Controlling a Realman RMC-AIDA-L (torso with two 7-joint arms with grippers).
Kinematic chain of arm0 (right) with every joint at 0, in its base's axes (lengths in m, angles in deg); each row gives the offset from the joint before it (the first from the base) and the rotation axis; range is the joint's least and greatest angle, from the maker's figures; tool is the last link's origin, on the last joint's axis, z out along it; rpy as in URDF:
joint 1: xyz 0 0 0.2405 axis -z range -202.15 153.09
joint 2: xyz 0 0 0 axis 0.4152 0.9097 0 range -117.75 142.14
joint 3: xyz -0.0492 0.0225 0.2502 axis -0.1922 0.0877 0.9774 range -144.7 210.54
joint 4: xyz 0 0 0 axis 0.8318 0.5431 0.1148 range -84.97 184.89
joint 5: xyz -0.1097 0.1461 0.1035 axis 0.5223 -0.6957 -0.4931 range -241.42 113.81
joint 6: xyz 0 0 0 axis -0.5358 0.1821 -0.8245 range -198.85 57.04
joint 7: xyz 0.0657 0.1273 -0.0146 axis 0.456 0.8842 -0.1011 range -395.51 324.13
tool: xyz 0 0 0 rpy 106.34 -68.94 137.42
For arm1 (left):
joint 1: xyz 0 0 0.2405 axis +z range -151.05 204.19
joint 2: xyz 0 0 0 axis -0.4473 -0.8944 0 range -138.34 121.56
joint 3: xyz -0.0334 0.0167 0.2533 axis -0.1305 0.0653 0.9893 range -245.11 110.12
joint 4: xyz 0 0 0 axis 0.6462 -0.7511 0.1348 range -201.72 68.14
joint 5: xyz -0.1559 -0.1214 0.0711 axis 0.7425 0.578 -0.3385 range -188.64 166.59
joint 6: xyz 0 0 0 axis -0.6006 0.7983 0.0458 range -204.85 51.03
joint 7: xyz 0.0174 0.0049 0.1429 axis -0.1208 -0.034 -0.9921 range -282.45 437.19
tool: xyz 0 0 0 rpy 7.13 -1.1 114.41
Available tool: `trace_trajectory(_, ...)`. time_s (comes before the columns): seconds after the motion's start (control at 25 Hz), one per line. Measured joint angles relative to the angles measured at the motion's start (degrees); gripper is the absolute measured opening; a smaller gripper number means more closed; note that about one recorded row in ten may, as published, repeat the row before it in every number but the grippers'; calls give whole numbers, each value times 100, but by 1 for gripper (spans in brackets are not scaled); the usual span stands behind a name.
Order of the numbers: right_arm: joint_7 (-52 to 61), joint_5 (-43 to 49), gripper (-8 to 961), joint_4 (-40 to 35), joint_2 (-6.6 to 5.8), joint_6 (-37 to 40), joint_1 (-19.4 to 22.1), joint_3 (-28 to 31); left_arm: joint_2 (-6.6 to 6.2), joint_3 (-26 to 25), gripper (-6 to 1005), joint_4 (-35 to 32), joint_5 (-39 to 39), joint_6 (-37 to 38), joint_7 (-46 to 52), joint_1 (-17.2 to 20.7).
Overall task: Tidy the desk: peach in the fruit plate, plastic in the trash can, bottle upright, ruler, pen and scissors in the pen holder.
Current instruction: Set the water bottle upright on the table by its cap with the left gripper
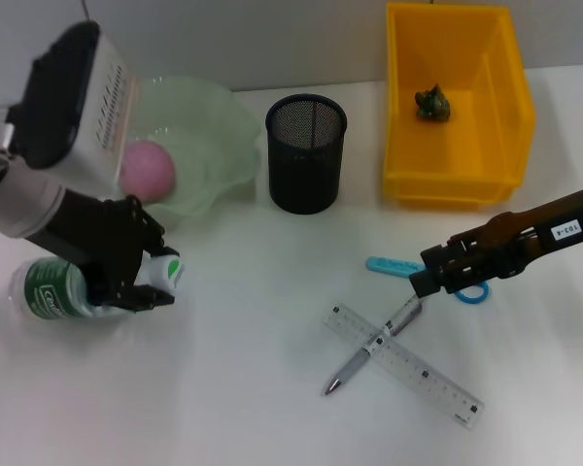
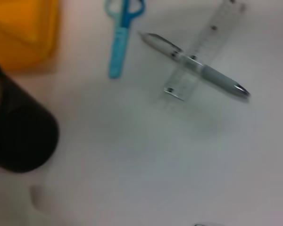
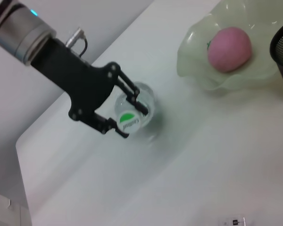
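Note:
A clear bottle (image 1: 51, 289) with a green label lies tilted at the left, white cap pointing right. My left gripper (image 1: 154, 275) is shut on its neck, also visible in the right wrist view (image 3: 127, 115) around the bottle cap (image 3: 128, 121). The pink peach (image 1: 146, 170) rests in the green fruit plate (image 1: 223, 126). My right gripper (image 1: 421, 284) hovers over the blue scissors (image 1: 473, 292) and the upper end of the silver pen (image 1: 367, 351), which lies across the clear ruler (image 1: 413, 371). Crumpled green plastic (image 1: 433, 103) sits in the yellow trash can (image 1: 505, 175).
The black mesh pen holder (image 1: 306, 153) stands between plate and bin. The left wrist view shows the scissors (image 2: 119, 42), pen (image 2: 193, 63), ruler (image 2: 200, 47), pen holder (image 2: 19, 132) and bin corner (image 2: 19, 28). The table's left edge runs near the bottle.

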Motion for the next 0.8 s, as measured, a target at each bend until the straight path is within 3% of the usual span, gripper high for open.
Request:
trace_trajectory(0.6,-657,65,739,-59,24,53,16,-9,-28,-1685,444,152,720,-80,716,64)
trace_trajectory(0.8,-825,48,739,-62,14,57,1,-22,-34,-2041,444,259,860,-82,752,121)
